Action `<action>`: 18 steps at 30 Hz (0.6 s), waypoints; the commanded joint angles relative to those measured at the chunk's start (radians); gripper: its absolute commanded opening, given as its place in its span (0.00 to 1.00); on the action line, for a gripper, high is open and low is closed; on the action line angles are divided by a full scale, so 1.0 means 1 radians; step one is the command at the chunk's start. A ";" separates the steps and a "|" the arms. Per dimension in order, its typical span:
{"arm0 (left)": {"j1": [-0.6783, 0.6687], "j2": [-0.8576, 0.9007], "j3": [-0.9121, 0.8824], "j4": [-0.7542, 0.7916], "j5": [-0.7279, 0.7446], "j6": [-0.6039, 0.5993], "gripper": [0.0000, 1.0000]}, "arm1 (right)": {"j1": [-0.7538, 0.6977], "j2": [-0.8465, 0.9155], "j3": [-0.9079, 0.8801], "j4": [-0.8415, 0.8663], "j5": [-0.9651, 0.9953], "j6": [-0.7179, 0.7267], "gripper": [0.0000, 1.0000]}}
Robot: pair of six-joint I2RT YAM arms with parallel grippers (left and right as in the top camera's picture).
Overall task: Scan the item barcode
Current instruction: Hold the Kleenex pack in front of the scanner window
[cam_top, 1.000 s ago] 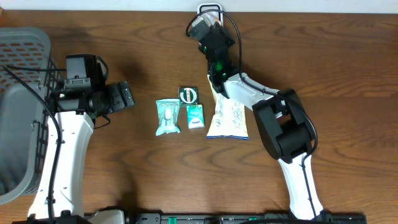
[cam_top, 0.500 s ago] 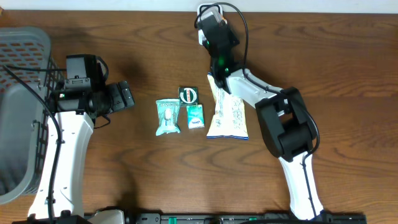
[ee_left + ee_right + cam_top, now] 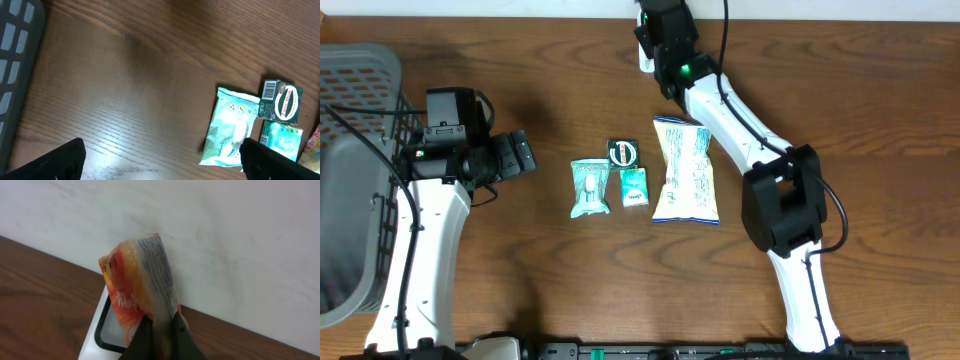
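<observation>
An orange snack packet (image 3: 140,282) is pinched upright in my right gripper (image 3: 161,322), which is shut on it. Packet and gripper (image 3: 656,22) hang at the table's back edge, just over the white barcode scanner (image 3: 95,335) with its black-framed window; from overhead only a sliver of the scanner (image 3: 643,58) shows beside the arm. Print on the packet's side faces my right wrist camera. My left gripper (image 3: 523,154) stands open at the left, its fingertips (image 3: 55,162) wide apart over bare wood with nothing between them.
Mid-table lie a teal pouch (image 3: 589,187), a dark green box (image 3: 622,152), a small teal packet (image 3: 634,187) and a large white-and-yellow chip bag (image 3: 685,170). A grey basket (image 3: 350,180) stands at the left edge. A white wall runs behind the table.
My right arm has swung toward the back edge with the orange packet, uncovering the top of the chip bag. The left arm has not moved.
</observation>
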 commanded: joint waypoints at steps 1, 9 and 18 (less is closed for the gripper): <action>0.003 0.003 0.009 0.000 -0.002 0.013 0.98 | 0.011 0.086 0.004 0.004 0.033 -0.048 0.01; 0.003 0.003 0.009 0.000 -0.002 0.013 0.98 | 0.014 0.110 0.007 0.031 0.094 -0.077 0.01; 0.003 0.003 0.009 0.000 -0.002 0.013 0.98 | 0.020 0.110 0.007 0.079 0.172 -0.228 0.01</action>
